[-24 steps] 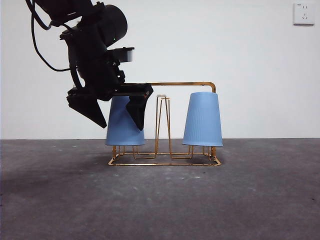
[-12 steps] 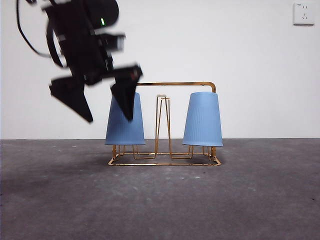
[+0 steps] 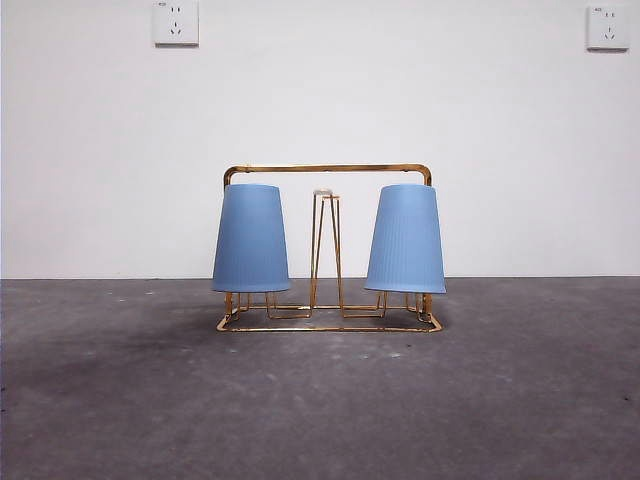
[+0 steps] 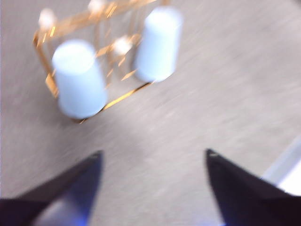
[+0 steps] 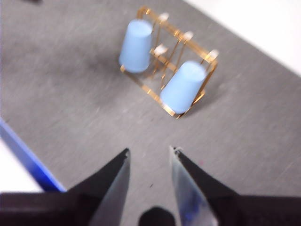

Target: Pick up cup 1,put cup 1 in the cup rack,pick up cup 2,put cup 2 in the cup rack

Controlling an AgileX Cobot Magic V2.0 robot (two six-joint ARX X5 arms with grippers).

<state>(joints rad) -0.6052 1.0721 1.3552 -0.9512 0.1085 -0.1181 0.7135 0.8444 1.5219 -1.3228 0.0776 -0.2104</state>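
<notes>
The gold wire cup rack (image 3: 328, 168) stands on the grey table in the middle of the front view. Two light blue cups hang upside down on its pegs: one on the left (image 3: 250, 238) and one on the right (image 3: 405, 238). No arm shows in the front view. In the blurred left wrist view, my left gripper (image 4: 153, 157) is open and empty, well back from the rack (image 4: 47, 35) and both cups (image 4: 79, 77) (image 4: 159, 42). In the right wrist view, my right gripper (image 5: 149, 153) is open and empty, far from the rack (image 5: 207, 61) and the cups (image 5: 136, 40) (image 5: 183, 87).
The grey table top (image 3: 320, 400) runs to a white wall with two sockets (image 3: 176, 22) (image 3: 608, 27). A blue strip at the table edge (image 5: 28, 160) shows in the right wrist view.
The arm that stood over the left cup with open jaws has lifted up and left, out of the front view. The left cup stays on the rack. The picture is brighter.
</notes>
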